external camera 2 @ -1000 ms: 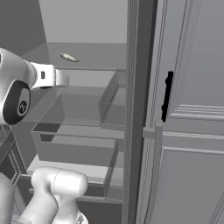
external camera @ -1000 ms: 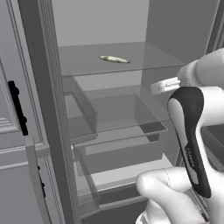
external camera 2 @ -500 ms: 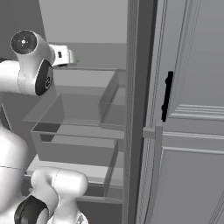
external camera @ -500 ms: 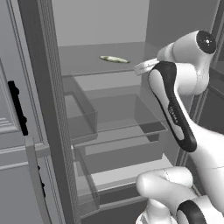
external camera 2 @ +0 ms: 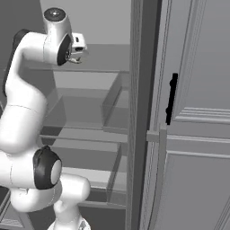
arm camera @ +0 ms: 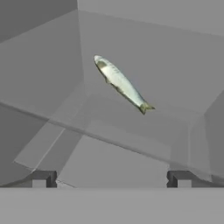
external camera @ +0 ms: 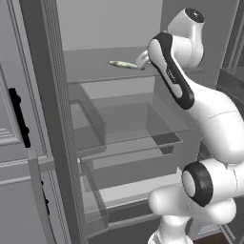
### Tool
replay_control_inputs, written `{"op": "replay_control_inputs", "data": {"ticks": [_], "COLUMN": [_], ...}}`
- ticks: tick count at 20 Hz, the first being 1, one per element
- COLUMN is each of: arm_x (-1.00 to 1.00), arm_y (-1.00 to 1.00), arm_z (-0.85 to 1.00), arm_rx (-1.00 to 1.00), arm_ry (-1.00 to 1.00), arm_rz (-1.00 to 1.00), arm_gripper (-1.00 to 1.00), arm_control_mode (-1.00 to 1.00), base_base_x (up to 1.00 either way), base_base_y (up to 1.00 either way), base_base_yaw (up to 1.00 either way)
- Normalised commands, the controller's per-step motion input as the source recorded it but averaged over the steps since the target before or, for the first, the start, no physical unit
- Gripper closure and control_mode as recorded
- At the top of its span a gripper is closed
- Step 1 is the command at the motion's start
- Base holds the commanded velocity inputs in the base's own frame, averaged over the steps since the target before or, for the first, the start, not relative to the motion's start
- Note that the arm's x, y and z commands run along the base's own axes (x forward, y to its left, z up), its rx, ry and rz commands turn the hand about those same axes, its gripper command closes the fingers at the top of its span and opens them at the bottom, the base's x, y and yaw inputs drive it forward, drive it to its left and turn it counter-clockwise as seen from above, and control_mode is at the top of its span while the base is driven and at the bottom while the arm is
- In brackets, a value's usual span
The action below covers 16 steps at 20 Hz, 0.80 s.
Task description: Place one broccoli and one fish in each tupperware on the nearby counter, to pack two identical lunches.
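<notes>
Grey fridge interior, door swung wide, glass shelves and clear drawers stacked below. On the upper shelf (external camera: 95, 71): one fish (external camera: 123, 64), slim and silvery, lying flat near the shelf's middle. Hand (external camera: 142, 61) raised to shelf height, just beside the fish's near end, apart from it, not touching. Fingers (arm camera: 42, 179) spread wide, nothing between them.

From the hand camera: fish (arm camera: 120, 83) straight ahead and beyond the tips, long axis running on a slant across the line between the fingers, tail toward the lower right. Judged: needs a reach forward and probably a turn of the wrist so the fingers close across the narrow body rather than along it.

Hard to make out: fingertips behind the arm's own links in the left base view; hand (external camera 2: 77, 47) partly masked by the wrist in the right base view.
</notes>
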Motion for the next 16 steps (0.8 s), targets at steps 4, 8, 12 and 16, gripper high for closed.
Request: {"op": "replay_control_inputs", "data": {"ticks": [4,8,12,16], "arm_x": [0.36,0.60,0.84,0.68], "arm_y": [0.01,0.16,0.31,0.34], "arm_z": [-0.43,-0.25,0.00,-0.05], "arm_rx": [0.00,0.00,0.00,-0.02], "arm_ry": [-0.06,-0.02,0.13,0.12], "arm_rz": [0.13,0.08,0.07,0.06], "arm_gripper": [-1.00,-1.00,-1.00,-1.00], "arm_control_mode": [-1.00,-1.00,-1.00,-1.00], "base_base_x": [0.00,0.00,0.00,0.00], "base_base_y": [0.00,0.00,0.00,0.00], "base_base_yaw": [0.00,0.00,0.00,0.00]}}
